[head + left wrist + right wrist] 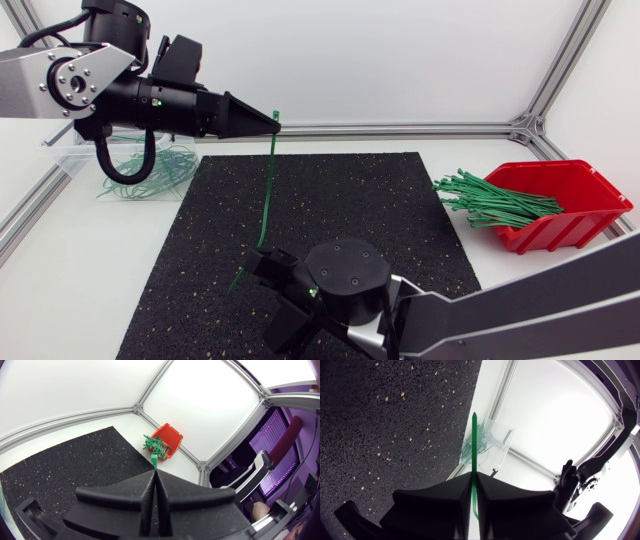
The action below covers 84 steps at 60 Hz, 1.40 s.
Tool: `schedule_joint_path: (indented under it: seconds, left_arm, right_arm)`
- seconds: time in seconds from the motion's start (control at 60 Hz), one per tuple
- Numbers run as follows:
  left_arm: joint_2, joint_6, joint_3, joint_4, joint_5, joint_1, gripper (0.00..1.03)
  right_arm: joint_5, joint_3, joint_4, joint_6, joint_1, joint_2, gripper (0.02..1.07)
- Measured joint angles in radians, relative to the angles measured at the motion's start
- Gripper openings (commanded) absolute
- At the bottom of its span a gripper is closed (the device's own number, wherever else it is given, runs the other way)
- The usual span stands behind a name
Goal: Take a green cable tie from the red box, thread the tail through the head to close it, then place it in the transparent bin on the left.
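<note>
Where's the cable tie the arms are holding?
In the head view the green cable tie stands over the black mat, its top pinched in the left gripper, its bottom in the right gripper.

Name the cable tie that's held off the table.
The lone tie stretched between left hand and right hand; the rest lie in the red box and transparent bin.

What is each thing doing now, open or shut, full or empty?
left pincer, shut on one end of the cable tie.
right pincer, shut on its other end.
cable tie, straight, not yet closed into a loop.
red box, full of green ties, some poking out.
transparent bin, a tangle of ties at it.
</note>
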Motion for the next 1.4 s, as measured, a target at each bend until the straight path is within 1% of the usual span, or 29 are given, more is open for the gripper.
schedule_joint_path:
  seconds: [0.15,0.2,0.267,0.4,0.767,0.917,1.4]
  left_arm:
    - [0.000,0.000,0.000,0.000,0.000,0.000,0.03]
    - [0.000,0.000,0.000,0.000,0.000,0.000,0.03]
    - [0.000,0.000,0.000,0.000,-0.001,-0.002,0.03]
    - [0.000,0.000,0.000,0.000,-0.001,-0.006,0.03]
    - [0.001,0.000,0.000,0.000,-0.001,-0.006,0.03]
    - [0.010,0.000,0.000,0.000,-0.001,0.003,0.03]
    - [0.035,0.000,0.000,0.000,-0.001,0.011,0.03]
  right_arm:
    - [0.002,0.000,0.000,0.000,0.000,0.000,0.16]
    - [0.003,0.000,0.000,0.000,0.000,0.000,0.22]
    - [0.003,0.000,0.000,0.000,0.000,0.000,0.28]
    - [0.003,0.001,0.000,0.004,0.001,0.002,0.33]
    - [0.002,0.000,0.001,0.006,0.003,0.037,0.34]
    - [-0.004,-0.026,0.002,0.006,0.013,0.037,0.30]
    - [-0.005,-0.052,0.003,0.006,0.024,0.043,0.29]
